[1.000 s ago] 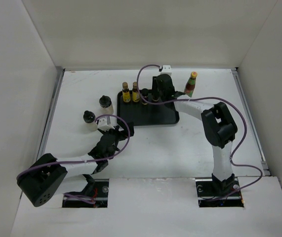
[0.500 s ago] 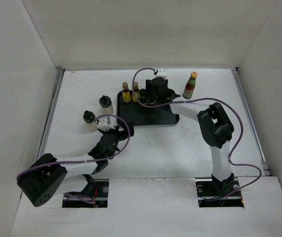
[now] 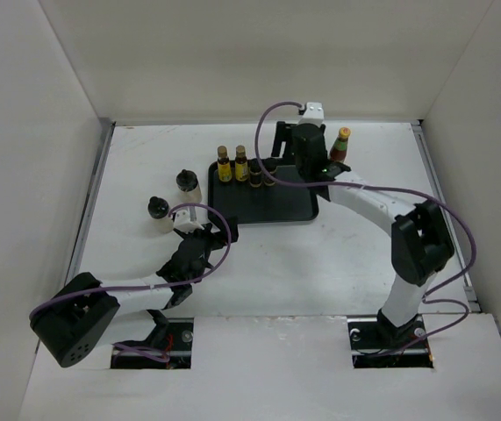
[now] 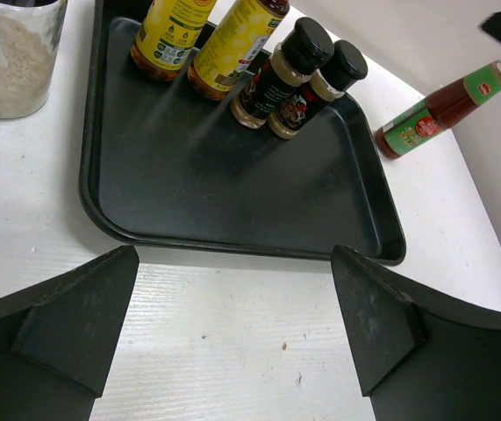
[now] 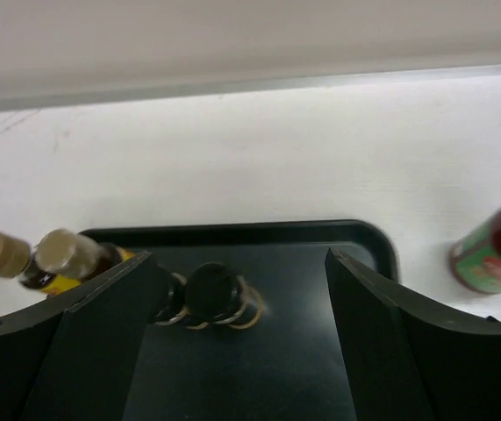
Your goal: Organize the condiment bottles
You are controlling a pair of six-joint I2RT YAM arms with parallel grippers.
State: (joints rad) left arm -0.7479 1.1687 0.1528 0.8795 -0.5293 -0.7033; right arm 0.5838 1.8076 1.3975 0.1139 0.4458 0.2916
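Note:
On the black tray point(image 3: 276, 202) two yellow-labelled bottles point(image 3: 224, 165) and two dark black-capped bottles point(image 3: 262, 172) stand in a row along the back edge. My right gripper point(image 3: 301, 162) hovers open above the right end of that row. In the right wrist view its jaws point(image 5: 239, 285) stand wide, with a dark bottle's cap point(image 5: 212, 289) below, near the left finger, not gripped. The red bottle point(image 3: 339, 146) stands on the table right of the tray. Two cream jars point(image 3: 188, 186) stand left of it. My left gripper point(image 3: 219, 230) is open and empty at the tray's front left corner.
The left wrist view has the tray point(image 4: 232, 175) just ahead of the open fingers point(image 4: 75, 324), one cream jar point(image 4: 13, 53) at the upper left and the red bottle point(image 4: 434, 114) leaning at the upper right. White walls enclose the table on three sides.
My right gripper has opened, let go of the dark bottle on the tray and drawn up and to the right. The left arm has not moved.

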